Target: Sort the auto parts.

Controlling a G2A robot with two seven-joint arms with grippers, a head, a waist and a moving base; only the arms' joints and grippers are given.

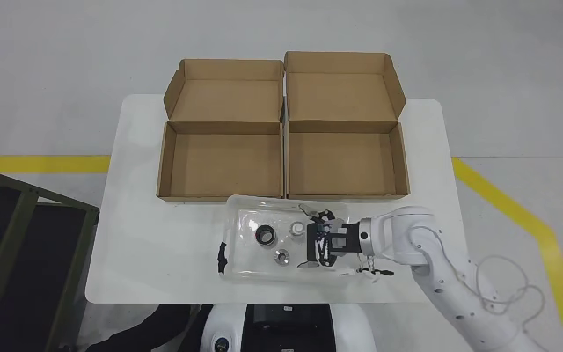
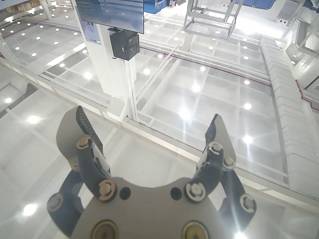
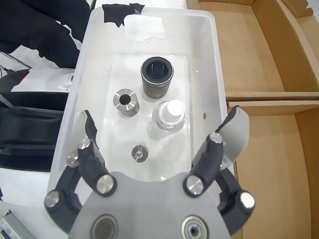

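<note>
Bin (image 3: 214, 50): torn white label (image 3: 143, 28), black tape (image 3: 117, 13); right hand (image 3: 161, 113) spread above; left hand (image 2: 148, 113) spread.

we record a white table (image 1: 132, 255) standing on a grey floor (image 1: 70, 70). a yellow floor line (image 1: 53, 164) runs out from the table's left side, and a second yellow line (image 1: 503, 209) angles away at its right. a dark metal frame (image 1: 31, 255) stands just beside the table's left edge. overhead we note a large dark screen (image 2: 109, 1) on a white pillar (image 2: 109, 75), a black box (image 2: 124, 44) just beside the screen, round ceiling lights (image 2: 247, 106) and an aluminium frame (image 2: 209, 13).
</note>
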